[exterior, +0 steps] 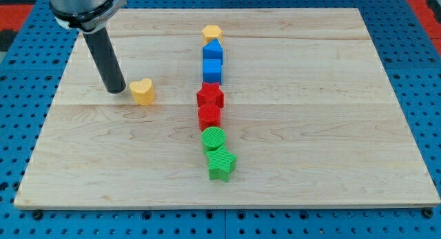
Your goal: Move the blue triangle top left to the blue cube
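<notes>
Inspection runs from the view's left to its right.

Upper left: the arm's dark rod comes down onto the wooden desk [331, 129]. My tip [115, 91] rests on the surface. There are no fingers on this arm, so no spread or pinch can be reported; the rod ends plain.

Just to the right of my tip lies a yellow heart-shaped block [142, 91]. A narrow gap appears to separate the two, though contact cannot be ruled out with certainty.

Centre of the desk: a column of blocks runs from the view's top towards its bottom, well apart from my tip.
- At the head, a yellow block [211, 32]; its shape looks roughly hexagonal.
- Directly below and touching it, the blue triangle [212, 48].
- Below that, touching, the blue cube [212, 70]. The triangle therefore sits straight above the cube in the view, not to its upper left.
- Next, a red star [210, 96], then a red block [209, 116] whose outline is not clear.
- Then a green cylinder [213, 138], and last a green star [221, 163], set slightly to the right of the column line.

Right of the column: bare wood up to the desk's edge.
</notes>
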Action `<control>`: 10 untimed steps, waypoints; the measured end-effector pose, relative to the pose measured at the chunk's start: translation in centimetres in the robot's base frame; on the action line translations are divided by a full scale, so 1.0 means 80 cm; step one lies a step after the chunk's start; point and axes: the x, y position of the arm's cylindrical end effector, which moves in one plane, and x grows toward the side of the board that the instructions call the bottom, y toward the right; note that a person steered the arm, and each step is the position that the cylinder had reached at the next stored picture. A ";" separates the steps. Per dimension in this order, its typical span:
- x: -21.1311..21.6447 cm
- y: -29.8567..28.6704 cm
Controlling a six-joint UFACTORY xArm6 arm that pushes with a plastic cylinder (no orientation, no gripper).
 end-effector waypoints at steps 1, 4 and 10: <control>0.001 0.085; 0.000 0.113; -0.094 0.301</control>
